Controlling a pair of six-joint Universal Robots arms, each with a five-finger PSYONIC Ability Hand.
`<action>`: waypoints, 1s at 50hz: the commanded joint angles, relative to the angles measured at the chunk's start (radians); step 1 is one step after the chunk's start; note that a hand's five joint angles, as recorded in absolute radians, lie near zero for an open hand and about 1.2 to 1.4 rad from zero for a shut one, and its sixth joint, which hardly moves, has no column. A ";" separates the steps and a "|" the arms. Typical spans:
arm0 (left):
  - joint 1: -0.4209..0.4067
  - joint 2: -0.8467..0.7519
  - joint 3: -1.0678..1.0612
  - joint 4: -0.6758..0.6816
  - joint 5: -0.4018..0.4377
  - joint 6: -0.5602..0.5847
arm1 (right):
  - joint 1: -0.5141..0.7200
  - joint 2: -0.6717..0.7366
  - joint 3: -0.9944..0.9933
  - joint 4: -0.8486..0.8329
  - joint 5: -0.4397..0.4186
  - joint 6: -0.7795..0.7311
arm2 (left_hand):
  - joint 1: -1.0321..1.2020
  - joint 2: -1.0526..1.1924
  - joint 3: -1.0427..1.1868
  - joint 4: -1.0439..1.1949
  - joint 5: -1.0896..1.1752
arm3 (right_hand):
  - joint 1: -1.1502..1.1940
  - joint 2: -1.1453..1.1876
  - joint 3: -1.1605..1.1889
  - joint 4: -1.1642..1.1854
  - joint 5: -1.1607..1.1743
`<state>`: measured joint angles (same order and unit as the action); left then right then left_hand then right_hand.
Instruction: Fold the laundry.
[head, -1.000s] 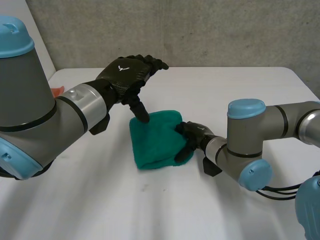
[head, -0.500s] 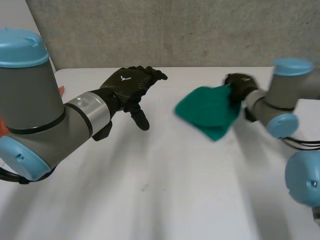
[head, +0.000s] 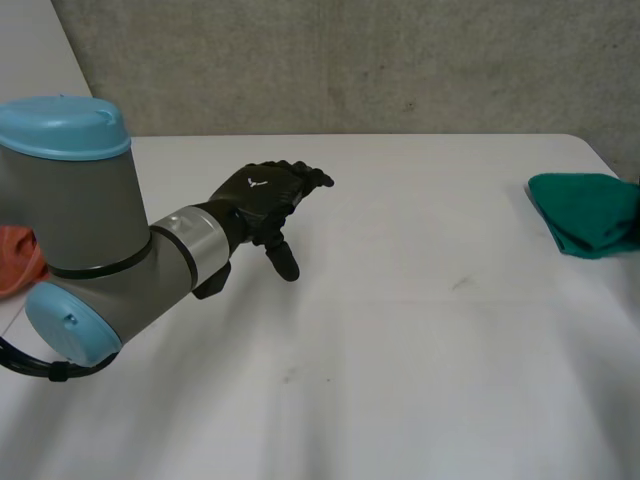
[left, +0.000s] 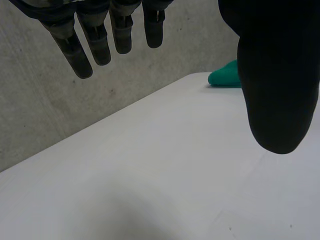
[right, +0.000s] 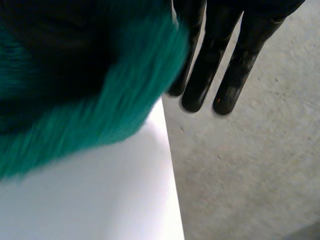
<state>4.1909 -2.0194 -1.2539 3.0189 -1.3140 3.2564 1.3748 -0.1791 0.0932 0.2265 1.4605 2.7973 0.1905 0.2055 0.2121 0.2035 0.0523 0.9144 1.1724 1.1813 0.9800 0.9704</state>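
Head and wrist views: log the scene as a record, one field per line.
cloth: green, bunched, at the table's far right edge
left hand: open, over bare table, holding nothing, far from the cloth
right hand: against the cloth; grip unclear
orange item: by the table's left side

No legible words, numbers or brand names are found on any surface. One sign is noted: a small white emblem (head: 257, 182) on the back of the left hand (head: 268, 196), shaped like a shallow V or spread wings. It carries no letters that can be read.
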 joint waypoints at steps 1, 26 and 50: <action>0.000 -0.005 0.001 0.000 -0.014 -0.001 | 0.000 -0.029 0.005 0.031 0.058 -0.054 | 0.026 0.011 0.004 0.013 -0.010 | -0.740 -0.998 -1.007 -0.805 -0.970; 0.109 0.182 -0.079 0.098 -0.077 0.028 | 0.199 -0.752 0.703 0.015 0.041 -0.249 | -0.016 -0.031 -0.038 -0.029 -0.052 | -0.740 -0.998 -1.007 -0.805 -0.970; 0.650 -0.403 0.180 0.275 -0.200 0.824 | 0.698 -1.031 1.438 -0.251 -0.083 -0.124 | -0.003 -0.018 -0.025 -0.017 -0.040 | -0.740 -0.998 -1.007 -0.805 -0.970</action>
<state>4.7619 -2.2210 -1.2137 3.2909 -1.4589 3.9397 2.0681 -1.2170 1.4506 -0.0207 1.3793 2.6771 0.1906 0.2039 0.2121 0.2021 0.0523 0.2035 0.2210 0.2172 0.2352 0.0706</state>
